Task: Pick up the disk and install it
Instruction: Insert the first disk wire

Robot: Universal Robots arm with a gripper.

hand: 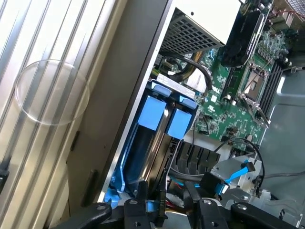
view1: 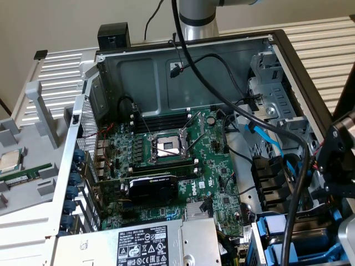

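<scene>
Gripper point(hand: 164, 207) hangs over the drive bay at the case point(view1: 294, 61) corner beside the power supply point(view1: 144, 244). You cannot tell whether it grips anything. Just beyond it, the disk point(hand: 147, 138) stands in the bay, seemingly slotted in. Whether it is fully seated is unclear.

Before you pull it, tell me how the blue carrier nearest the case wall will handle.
The blue carrier looks like moulded plastic, so probably stiff, not floppy. It is pushed in lengthwise, so it likely slides straight rather than tipping.

Pincer point(hand: 166, 193) hovers near 2 blue carriers point(hand: 155, 112) beside the green motherboard point(hand: 228, 107).
</scene>
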